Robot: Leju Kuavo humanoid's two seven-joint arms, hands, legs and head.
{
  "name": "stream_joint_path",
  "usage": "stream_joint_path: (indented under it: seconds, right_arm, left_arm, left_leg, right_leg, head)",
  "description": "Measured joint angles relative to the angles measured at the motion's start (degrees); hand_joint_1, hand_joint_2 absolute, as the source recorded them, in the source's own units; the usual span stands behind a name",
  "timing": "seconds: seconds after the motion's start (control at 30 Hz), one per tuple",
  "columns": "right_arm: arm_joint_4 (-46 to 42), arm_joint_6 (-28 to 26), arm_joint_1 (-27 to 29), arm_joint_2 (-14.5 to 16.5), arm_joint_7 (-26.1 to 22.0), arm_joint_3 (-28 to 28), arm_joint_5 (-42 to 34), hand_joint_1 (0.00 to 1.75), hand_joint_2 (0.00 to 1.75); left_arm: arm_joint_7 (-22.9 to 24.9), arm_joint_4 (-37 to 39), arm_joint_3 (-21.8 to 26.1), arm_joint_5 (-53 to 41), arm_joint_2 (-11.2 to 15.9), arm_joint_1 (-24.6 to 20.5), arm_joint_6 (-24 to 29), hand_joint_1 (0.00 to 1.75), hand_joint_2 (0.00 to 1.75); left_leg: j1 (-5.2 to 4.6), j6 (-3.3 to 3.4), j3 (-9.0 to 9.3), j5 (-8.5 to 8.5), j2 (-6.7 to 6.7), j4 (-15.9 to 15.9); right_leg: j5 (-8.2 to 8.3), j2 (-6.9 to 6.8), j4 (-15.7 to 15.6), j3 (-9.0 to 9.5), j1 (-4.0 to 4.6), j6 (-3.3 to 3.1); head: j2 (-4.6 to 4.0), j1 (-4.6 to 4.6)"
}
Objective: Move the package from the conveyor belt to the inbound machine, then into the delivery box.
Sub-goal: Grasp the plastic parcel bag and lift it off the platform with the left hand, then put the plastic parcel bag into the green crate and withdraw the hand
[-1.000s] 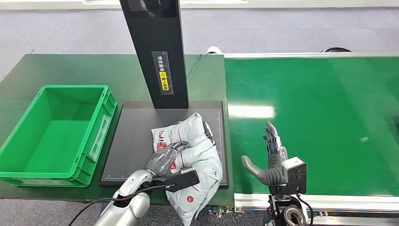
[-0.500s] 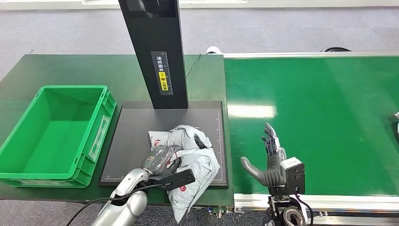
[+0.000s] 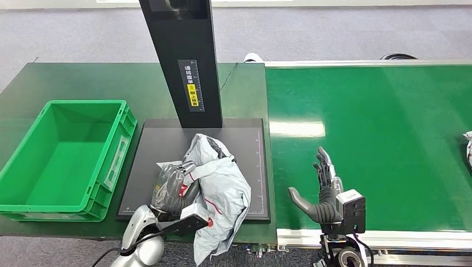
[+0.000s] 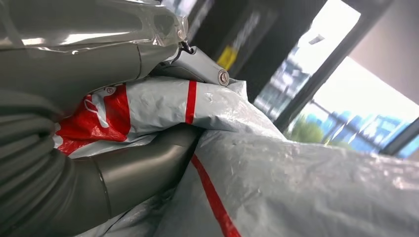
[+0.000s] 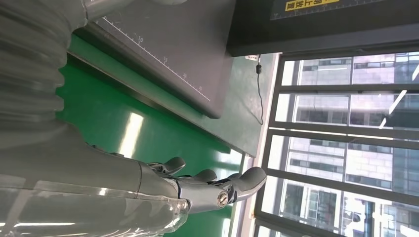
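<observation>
A crumpled grey mailer package (image 3: 220, 189) with red print is held up above the black plate of the inbound machine (image 3: 158, 144), its near end hanging over the table's front edge. My left hand (image 3: 173, 187) grips the package at its left side; the left wrist view shows the thumb (image 4: 143, 163) and fingers (image 4: 197, 66) closed around the grey and red plastic (image 4: 276, 182). My right hand (image 3: 321, 192) hovers open over the near edge of the green conveyor belt (image 3: 378, 139), fingers spread and holding nothing; the right wrist view shows its fingers (image 5: 207, 182) above the belt. The green delivery box (image 3: 64, 156) stands left of the machine.
The machine's black post (image 3: 186, 61) rises behind the plate. Another pale package (image 3: 467, 146) peeks in at the belt's right edge. A dark green table (image 3: 83, 83) carries the box and machine. A thin cable (image 3: 229, 78) runs across the table behind the post.
My left hand has lifted the package above the plate, and the package has bunched up and turned. The right hand has stayed nearly still.
</observation>
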Motion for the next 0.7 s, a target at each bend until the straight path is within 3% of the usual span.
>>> stream_joint_path:
  seconds: [0.17,0.43,0.7]
  right_arm:
    - [-0.04,0.07,-0.21,0.0,0.0,-0.06,-0.47,0.0,1.75]
    - [-0.02,0.1,-0.63,-0.03,0.0,-0.06,-0.79,0.0,1.75]
    - [-0.02,0.09,-0.6,-0.2,-0.1,-0.06,-1.02,0.0,1.75]
  left_arm:
    - [-2.38,-4.57,0.32,-0.24,0.3,0.71,6.35,1.75,1.75]
    - [-1.51,-6.66,2.26,-4.1,0.96,-0.4,12.05,1.75,1.75]
    - [1.42,-6.05,7.84,-6.95,2.9,-5.28,16.41,1.75,1.75]
  left_leg:
    - [0.0,0.0,-0.01,0.0,0.0,0.0]
    - [0.0,0.0,-0.01,0.01,0.0,0.0]
    - [0.01,-0.01,-0.01,0.02,0.0,0.0]
  right_leg:
    - [0.0,0.0,0.0,0.0,0.0,0.0]
    - [0.0,0.0,0.0,-0.01,0.0,0.0]
    - [0.0,0.0,0.01,-0.03,0.01,0.0]
  head:
    - [0.0,0.01]
    - [0.0,-0.01]
    - [0.0,0.0]
